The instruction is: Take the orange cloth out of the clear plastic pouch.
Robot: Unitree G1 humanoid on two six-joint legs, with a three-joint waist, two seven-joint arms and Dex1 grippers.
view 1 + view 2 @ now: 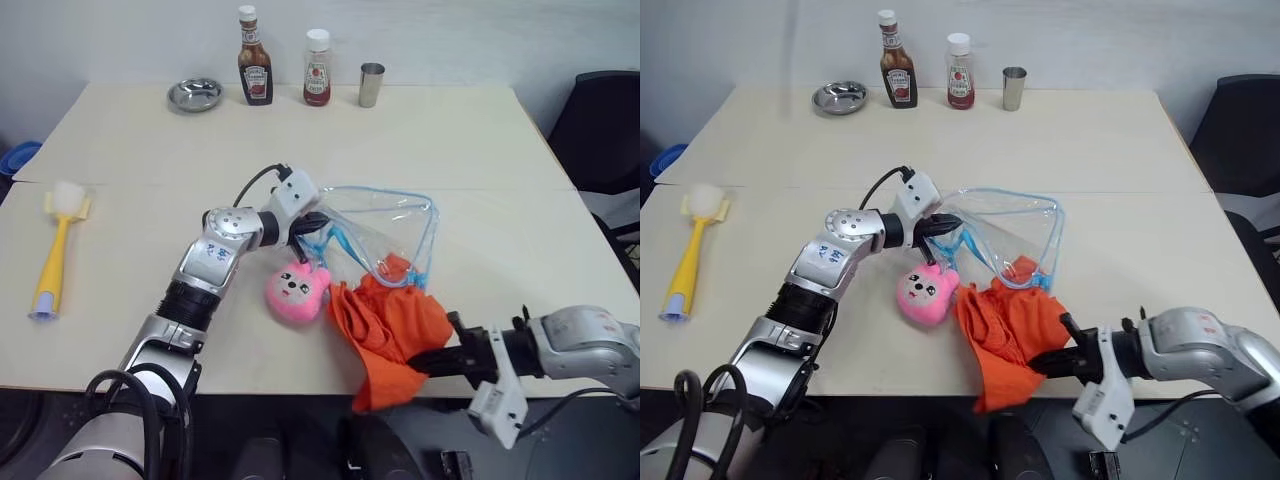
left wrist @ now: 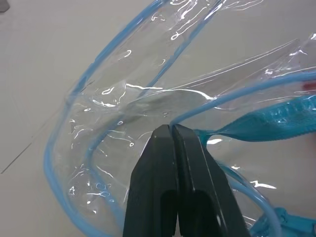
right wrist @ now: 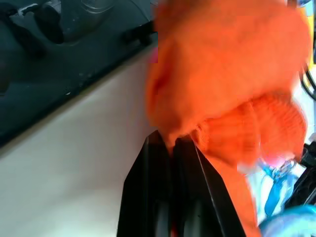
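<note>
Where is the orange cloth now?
The orange cloth hangs over the table's near edge, right of the pink plush toy, its top at the clear plastic pouch's mouth.

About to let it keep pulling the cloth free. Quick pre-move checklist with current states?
1. Left gripper shut on the clear plastic pouch: ok.
2. Right gripper shut on the orange cloth: ok.
3. Cloth fully out of the pouch: not ok, its top end is at the pouch mouth.
4. Cloth supported: not ok, its lower part hangs over the table edge.
5. Pink plush charm apart from the cloth: cannot tell, they sit side by side.
6. Bottles and cup far from the pull: ok.
</note>
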